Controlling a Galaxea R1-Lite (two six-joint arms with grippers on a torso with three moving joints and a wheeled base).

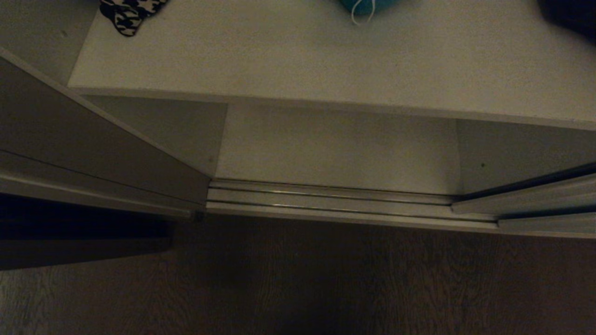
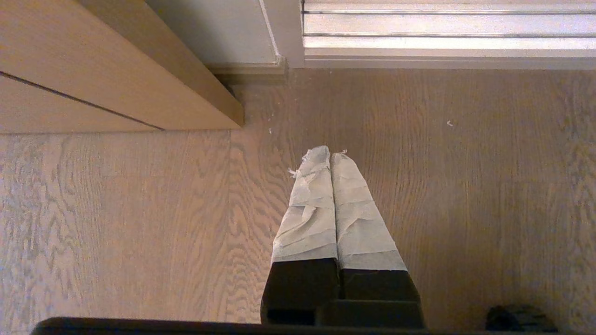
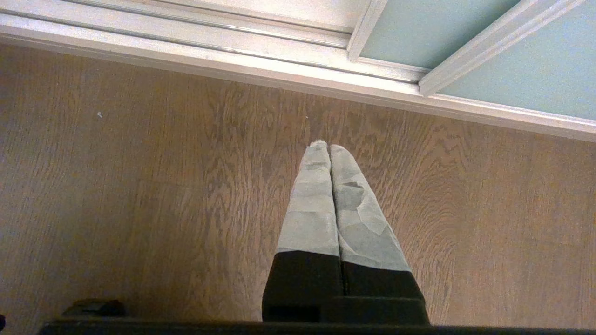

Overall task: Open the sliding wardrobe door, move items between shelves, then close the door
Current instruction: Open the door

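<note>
Both end effectors clenched, holding nothing. Left end effector (image 2: 330,156) hangs above the wooden floor (image 2: 139,223), touching nothing. Right end effector (image 3: 328,149) likewise, near the floor track (image 3: 186,35).

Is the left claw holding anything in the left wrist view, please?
No, the left claw is shut with its tape-wrapped fingers pressed together and empty, hanging over the bare wooden plank floor.

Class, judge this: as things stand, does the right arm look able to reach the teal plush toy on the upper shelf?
Probably yes: the sliding wardrobe door stands aside, leaving the teal plush toy unblocked, though the right gripper hangs shut over the floor.
</note>
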